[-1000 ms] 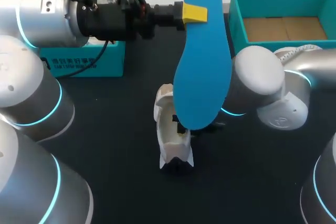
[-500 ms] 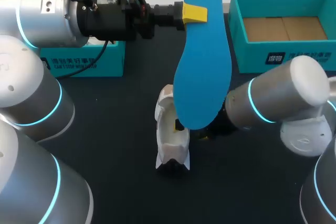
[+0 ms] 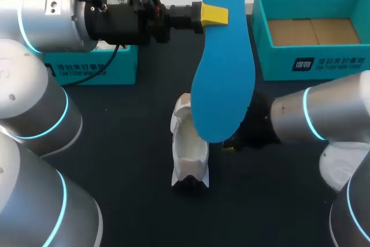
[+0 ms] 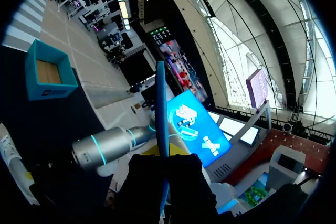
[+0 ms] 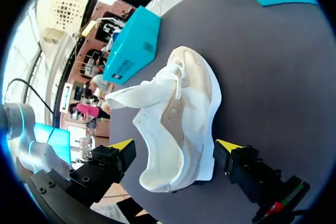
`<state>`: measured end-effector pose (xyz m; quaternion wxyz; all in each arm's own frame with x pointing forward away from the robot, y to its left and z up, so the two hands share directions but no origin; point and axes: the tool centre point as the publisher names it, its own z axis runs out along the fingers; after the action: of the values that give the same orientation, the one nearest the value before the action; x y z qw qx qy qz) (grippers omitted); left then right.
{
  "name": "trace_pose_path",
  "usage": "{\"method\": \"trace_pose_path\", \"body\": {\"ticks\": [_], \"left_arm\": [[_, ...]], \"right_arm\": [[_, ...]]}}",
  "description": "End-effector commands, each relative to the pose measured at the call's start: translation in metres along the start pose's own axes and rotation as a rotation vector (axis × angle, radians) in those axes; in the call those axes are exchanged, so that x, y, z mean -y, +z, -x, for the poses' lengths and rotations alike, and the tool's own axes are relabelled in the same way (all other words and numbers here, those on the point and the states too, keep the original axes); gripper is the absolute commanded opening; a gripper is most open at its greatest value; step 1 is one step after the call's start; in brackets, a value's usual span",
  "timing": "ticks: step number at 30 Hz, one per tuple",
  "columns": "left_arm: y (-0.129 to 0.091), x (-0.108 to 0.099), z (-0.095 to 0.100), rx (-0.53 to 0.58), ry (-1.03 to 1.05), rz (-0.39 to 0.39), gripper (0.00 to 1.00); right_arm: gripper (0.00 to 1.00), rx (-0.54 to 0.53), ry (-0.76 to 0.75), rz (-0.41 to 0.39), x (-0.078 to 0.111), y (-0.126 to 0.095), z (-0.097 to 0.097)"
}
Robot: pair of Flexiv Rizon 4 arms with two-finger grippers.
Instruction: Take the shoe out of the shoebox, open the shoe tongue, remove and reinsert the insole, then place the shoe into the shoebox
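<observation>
Holding the long blue foam insole point(image 3: 222, 73) up over the middle of the dark counter point(image 3: 127, 143): my left gripper point(image 3: 214, 14) is pinching it by one edge near its upper end, and the sole hangs down with its rounded lower end just above the shoe. In the left wrist view the insole point(image 4: 161, 108) shows edge-on, clamped between the fingers. The white and beige lace-up sneaker point(image 3: 189, 154) stands on the counter, out of the box, its opening facing up. From the right wrist view the sneaker point(image 5: 184, 93) has its tongue pulled wide and the mouth gaping. My right gripper point(image 5: 176, 148) is spread, one yellow tip on either side of the heel end, close but, as far as I can see, not pressing on it. From the head view this gripper is hidden behind the insole. The open teal cardboard shoebox point(image 3: 312, 65) sits at the far right of the counter, only its brown floor showing inside. Judgement on progress: shoe taken out, tongue opened, insole removed. What is left is feeding the insole back into the shoe, then setting the shoe in the shoebox.
</observation>
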<state>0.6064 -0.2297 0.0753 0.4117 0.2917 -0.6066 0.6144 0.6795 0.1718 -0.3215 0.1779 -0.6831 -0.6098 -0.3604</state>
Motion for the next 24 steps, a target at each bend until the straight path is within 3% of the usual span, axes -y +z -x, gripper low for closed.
{"method": "trace_pose_path", "body": {"ticks": [1, 16, 24], "left_arm": [[0.002, 0.0, 0.001, 0.0, 0.0, -0.001, 0.0], [0.002, 0.0, 0.001, 0.0, 0.0, -0.001, 0.0], [0.002, 0.0, 0.001, 0.0, 0.0, -0.001, 0.0]], "right_arm": [[1.0, -0.19, 0.02, -0.051, -0.007, -0.052, -0.002], [1.0, -0.475, 0.116, -0.041, -0.044, -0.122, -0.033], [1.0, -0.524, 0.123, -0.048, -0.062, -0.15, -0.046]]}}
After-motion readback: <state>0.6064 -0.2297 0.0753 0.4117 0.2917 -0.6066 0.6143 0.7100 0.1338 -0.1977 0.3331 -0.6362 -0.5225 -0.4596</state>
